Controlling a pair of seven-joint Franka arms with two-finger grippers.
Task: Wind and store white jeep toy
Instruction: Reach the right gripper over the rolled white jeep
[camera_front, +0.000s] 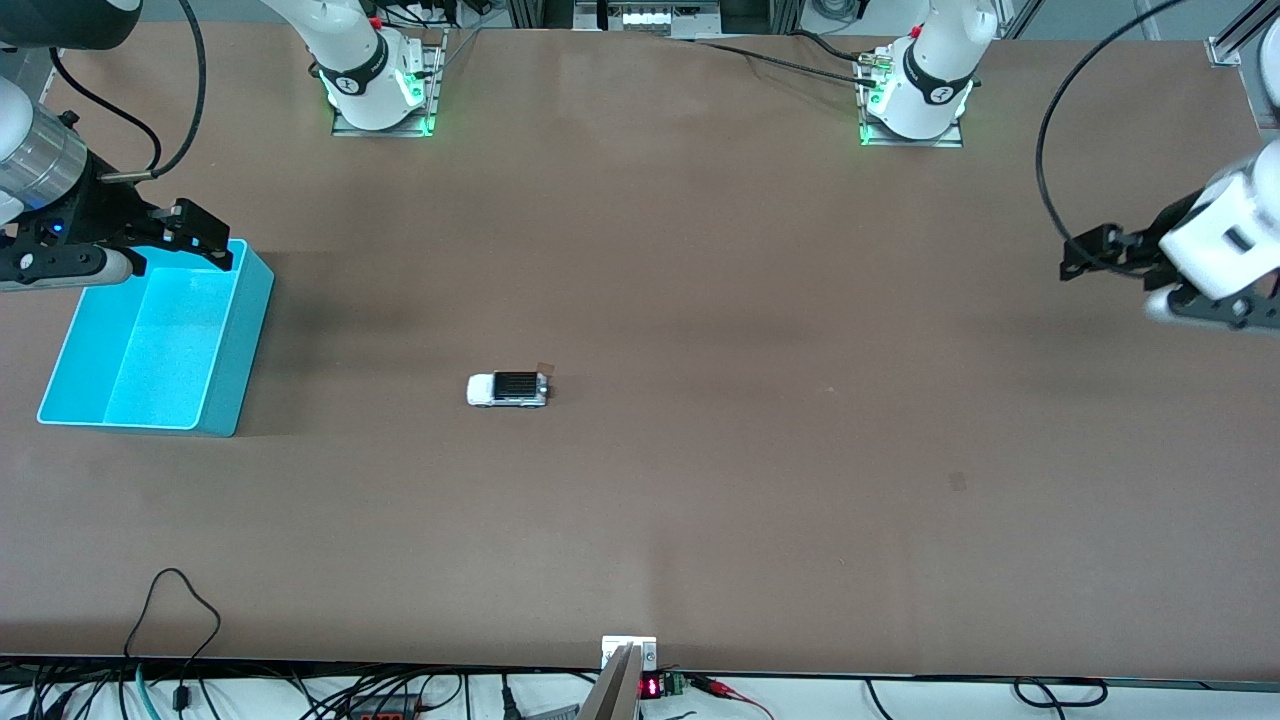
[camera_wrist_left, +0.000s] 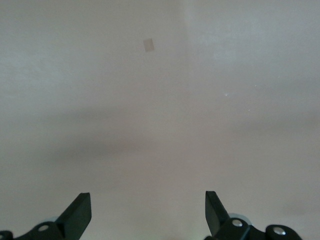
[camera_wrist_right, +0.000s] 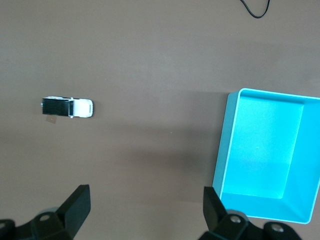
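I count one white jeep toy (camera_front: 507, 389) on the table (camera_front: 700, 300), one turquoise bin (camera_front: 160, 345), and one small square of tape (camera_front: 546, 366) beside the jeep. I have two grippers: my left gripper (camera_front: 1095, 255) and my right gripper (camera_front: 185, 232).

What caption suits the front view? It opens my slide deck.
Start of task: white jeep toy mid-table, turquoise bin empty, both end effectors open and raised.
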